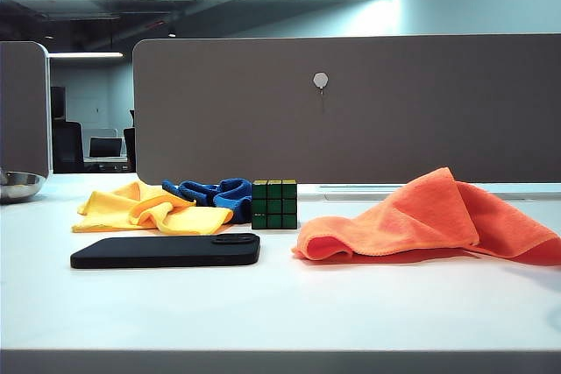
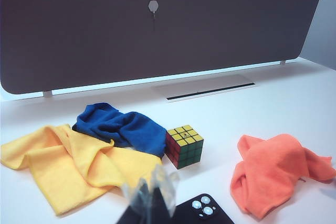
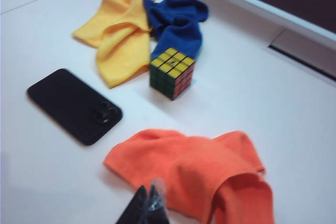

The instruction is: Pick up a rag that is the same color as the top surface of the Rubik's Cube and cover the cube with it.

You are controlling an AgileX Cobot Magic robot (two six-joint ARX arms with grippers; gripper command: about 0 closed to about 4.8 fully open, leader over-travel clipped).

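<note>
The Rubik's Cube point(image 1: 273, 204) point(image 2: 184, 146) point(image 3: 171, 74) stands mid-table, yellow face up and green face toward the front. The yellow rag point(image 1: 145, 210) point(image 2: 68, 163) point(image 3: 123, 35) lies crumpled just left of it, partly under a blue cloth. My left gripper point(image 2: 152, 190) is shut and empty, hovering above the table short of the yellow rag and the phone. My right gripper point(image 3: 149, 195) is shut with nothing in it and hangs over the near edge of the orange cloth. Only the tip of my right gripper shows in the exterior view.
A blue cloth point(image 1: 215, 194) point(image 2: 118, 125) touches the cube's left side. A flat black phone point(image 1: 166, 251) point(image 3: 73, 104) lies in front of the rag. A large orange cloth point(image 1: 429, 216) point(image 3: 199, 169) sprawls at the right. A grey divider point(image 1: 351, 111) bounds the back; a metal bowl point(image 1: 17, 186) sits far left.
</note>
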